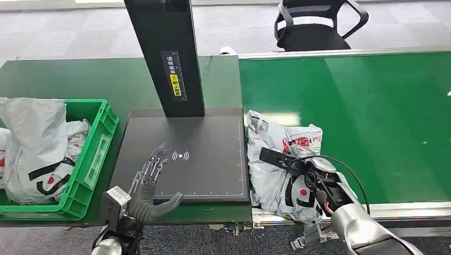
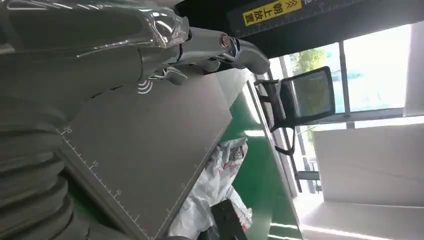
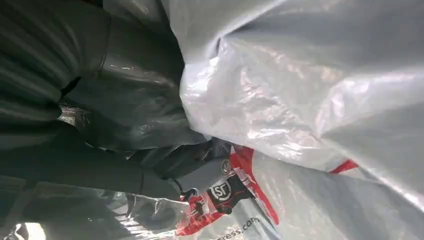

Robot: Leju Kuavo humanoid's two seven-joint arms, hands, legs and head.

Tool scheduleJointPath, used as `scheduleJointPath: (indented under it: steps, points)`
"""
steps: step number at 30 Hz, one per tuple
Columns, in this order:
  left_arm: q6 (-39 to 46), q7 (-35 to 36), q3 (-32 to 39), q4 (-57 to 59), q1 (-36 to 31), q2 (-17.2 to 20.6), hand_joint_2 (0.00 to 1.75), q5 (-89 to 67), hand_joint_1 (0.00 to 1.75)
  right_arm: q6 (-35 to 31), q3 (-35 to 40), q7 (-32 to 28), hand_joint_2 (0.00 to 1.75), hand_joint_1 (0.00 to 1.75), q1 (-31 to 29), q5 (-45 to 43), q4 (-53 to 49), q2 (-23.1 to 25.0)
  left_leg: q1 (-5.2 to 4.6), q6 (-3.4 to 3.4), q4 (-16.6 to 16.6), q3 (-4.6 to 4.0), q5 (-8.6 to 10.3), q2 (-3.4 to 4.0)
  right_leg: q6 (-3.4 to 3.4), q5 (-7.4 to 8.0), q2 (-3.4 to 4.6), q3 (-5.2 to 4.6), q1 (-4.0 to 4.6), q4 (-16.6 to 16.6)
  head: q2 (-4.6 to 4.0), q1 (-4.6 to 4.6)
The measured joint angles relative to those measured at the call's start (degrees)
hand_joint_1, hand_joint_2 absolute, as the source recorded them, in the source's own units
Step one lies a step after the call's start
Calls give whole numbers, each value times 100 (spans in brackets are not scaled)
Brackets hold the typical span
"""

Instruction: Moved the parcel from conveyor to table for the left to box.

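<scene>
A: Where did the parcel (image 1: 276, 164) lie?

B: On the green conveyor (image 1: 372, 117), at its near edge, just beside the right edge of the dark scanner plate (image 1: 202, 143); it was a crumpled grey plastic mailer with red and black print.

A: And the right hand (image 1: 311, 172)?

B: It was down on top of the parcel, touching it; in the right wrist view the dark fingers (image 3: 165, 185) pressed into the wrinkled plastic and the film bulged over them; whether they had closed round a fold, I could not tell.

A: The left hand (image 1: 151, 183)?

B: Over the near left part of the scanner plate, holding nothing; its fingers were apart and stretched forward, the thumb out to the side near the plate's near edge; the parcel lay well apart from it, past the plate's far side edge.

A: What else stood about?

B: A green crate (image 1: 90, 159) at the left end of the bench, holding other grey mailers (image 1: 37, 149); a black post (image 1: 167, 53) rose from the back of the plate; a black office chair (image 1: 319, 24) stood beyond the conveyor.
</scene>
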Motion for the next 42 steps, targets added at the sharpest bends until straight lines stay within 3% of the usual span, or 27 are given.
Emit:
scheduleJointPath:
  steps: [9, 14, 19, 25, 33, 42]
  points:
    - [72, 0, 17, -41, 22, 15, 175, 107, 0, 4, 18, 113, 175, 175, 30, -129, -164, -48, 0, 0, 0, 0, 0, 0, 0, 0, 0, 1, 0, 0, 0, 0]
    - [85, -17, 72, -105, 134, 17, 175, 113, 0, -629, 28, -206, 175, 175, 31, -223, -349, -57, 0, 0, 0, -2, 0, 2, 0, 0, 1, -2, 0, 1, 0, 0]
    - [98, -125, 164, -306, 402, 31, 175, 92, 0, -1408, -114, -370, 175, 175, 305, -328, -1245, -90, 0, 0, -1, -7, -1, 1, 0, -1, 1, -7, 0, 1, 0, 2]
    - [162, -258, 181, -391, 528, 37, 175, 90, 0, -2150, -415, -946, 175, 175, 557, -699, -2314, -31, 0, 0, -1, -8, 0, 1, 0, 0, 0, -9, 0, 0, 0, 2]
    - [273, -411, 225, -420, 530, 37, 175, 107, 0, -3339, -771, -2336, 175, 175, 1023, -1499, -3494, 109, 0, 0, -1, -7, 0, 2, 0, 0, 1, -9, 0, 0, 0, 0]
    - [402, -509, 201, -391, 410, 44, 175, 22, 0, -3342, -750, -2562, 175, 175, 1306, -1552, -3910, 203, 0, 0, -1, -7, 0, 1, 0, 0, 0, -6, 0, 0, 0, 2]
